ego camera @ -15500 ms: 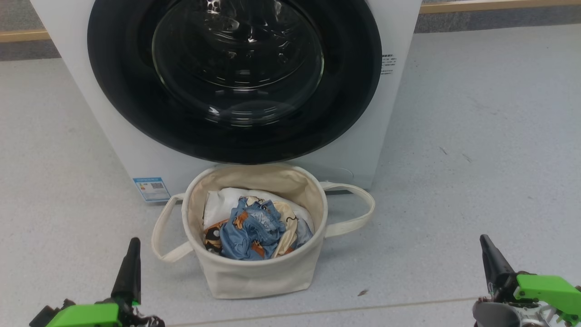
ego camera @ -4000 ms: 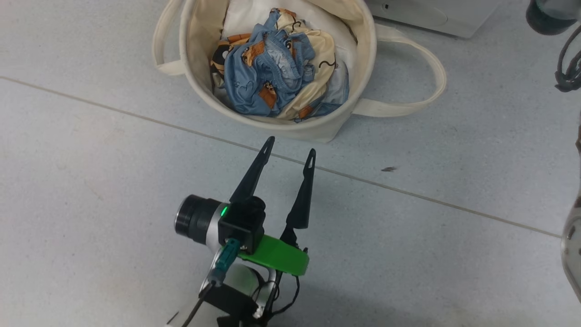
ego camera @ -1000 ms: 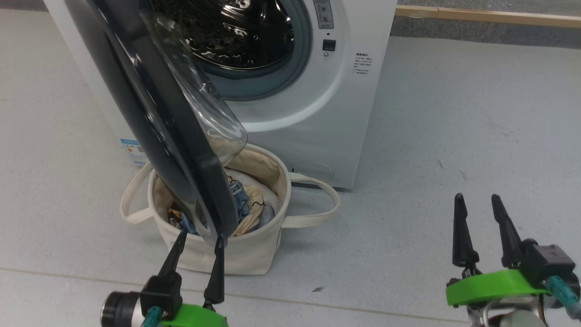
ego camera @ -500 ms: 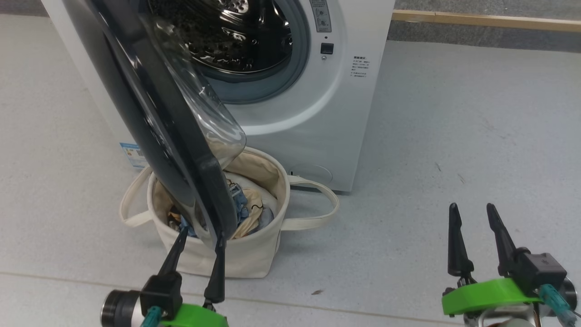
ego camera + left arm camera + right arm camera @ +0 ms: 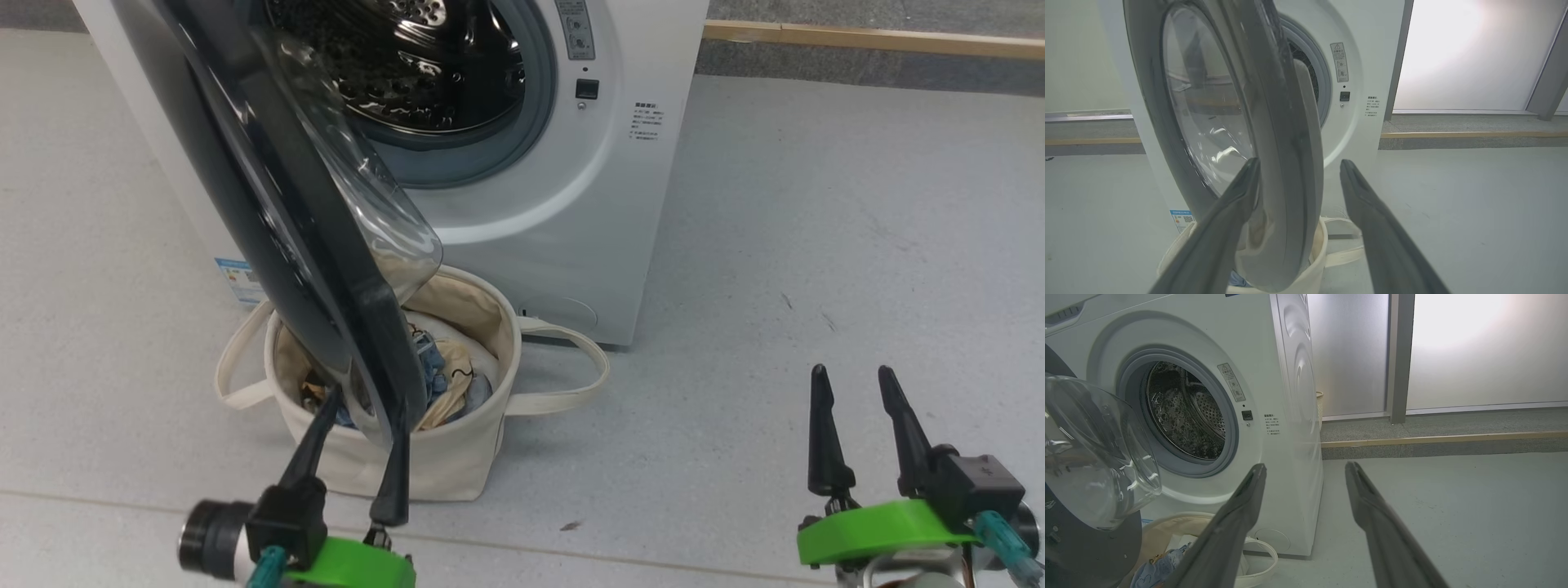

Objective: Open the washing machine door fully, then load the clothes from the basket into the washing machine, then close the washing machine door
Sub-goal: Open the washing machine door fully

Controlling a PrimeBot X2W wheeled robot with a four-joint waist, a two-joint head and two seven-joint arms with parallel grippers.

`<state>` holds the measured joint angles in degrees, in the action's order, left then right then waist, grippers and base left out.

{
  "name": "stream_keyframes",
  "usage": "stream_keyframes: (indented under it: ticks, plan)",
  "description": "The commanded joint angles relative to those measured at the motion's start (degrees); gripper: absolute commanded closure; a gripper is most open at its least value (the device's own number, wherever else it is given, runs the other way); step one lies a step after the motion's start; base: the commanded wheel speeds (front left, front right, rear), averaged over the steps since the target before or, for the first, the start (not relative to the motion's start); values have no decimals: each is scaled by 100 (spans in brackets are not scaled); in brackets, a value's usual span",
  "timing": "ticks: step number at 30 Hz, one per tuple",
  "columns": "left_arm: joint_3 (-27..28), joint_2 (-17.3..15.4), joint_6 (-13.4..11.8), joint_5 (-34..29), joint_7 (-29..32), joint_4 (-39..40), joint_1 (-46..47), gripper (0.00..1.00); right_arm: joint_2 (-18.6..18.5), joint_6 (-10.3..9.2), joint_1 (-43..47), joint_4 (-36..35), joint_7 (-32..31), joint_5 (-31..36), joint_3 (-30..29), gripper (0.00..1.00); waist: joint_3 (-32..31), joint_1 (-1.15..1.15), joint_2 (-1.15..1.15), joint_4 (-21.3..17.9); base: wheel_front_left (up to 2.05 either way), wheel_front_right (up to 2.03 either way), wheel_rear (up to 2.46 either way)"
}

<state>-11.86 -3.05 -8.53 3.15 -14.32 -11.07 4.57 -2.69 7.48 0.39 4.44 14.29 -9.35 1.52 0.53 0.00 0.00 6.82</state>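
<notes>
The washing machine (image 5: 571,204) stands on the grey floor (image 5: 816,245) with its steel drum (image 5: 416,65) exposed. The washing machine door (image 5: 326,269) is swung partway out from the machine's left side, its glass bowl facing the opening and its lower rim hanging over the basket (image 5: 441,465). The basket sits on the floor just beside the foot of the machine's front, toward the left corner where the blue label (image 5: 237,278) is stuck. The clothes (image 5: 445,380), blue and cream, lie inside the basket, partly hidden by the door. The left gripper (image 5: 368,398) has its fingers spread with the door's lower rim between them, and a gap shows on the inner side. The right gripper (image 5: 852,371) is spread and empty above the floor, well apart from the machine's right corner.
</notes>
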Motion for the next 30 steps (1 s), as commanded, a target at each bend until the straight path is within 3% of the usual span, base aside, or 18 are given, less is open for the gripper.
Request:
stream_keyframes:
  ticks: [1,9,14,15,16,21,30]
  plan:
    - [234,2,12,-37,-68,363,128,0,-20,1,-179,-183,71,-48,116,0,7,0,0,3,0,0,0]
    - [-50,10,86,-150,-68,1719,254,0,-20,1,-239,-161,71,-79,90,0,74,0,0,38,0,0,0]
    - [-654,15,244,-86,-68,1479,547,1,-20,1,-301,-145,71,-114,117,0,108,0,0,-10,0,0,0]
    - [-775,15,264,-39,-68,1333,626,27,-19,1,-312,-133,71,-126,142,0,111,0,0,-40,0,0,0]
    - [-875,15,279,30,-68,1186,711,100,-19,1,-322,-117,71,-134,179,0,114,0,0,-82,0,0,0]
    - [-1094,16,167,264,-68,732,1084,100,-19,1,-358,-123,71,-214,240,0,162,0,0,-238,0,0,0]
    - [-928,16,-371,764,-68,-598,1651,100,-19,1,-391,-21,71,-341,364,0,333,0,0,-504,0,0,0]
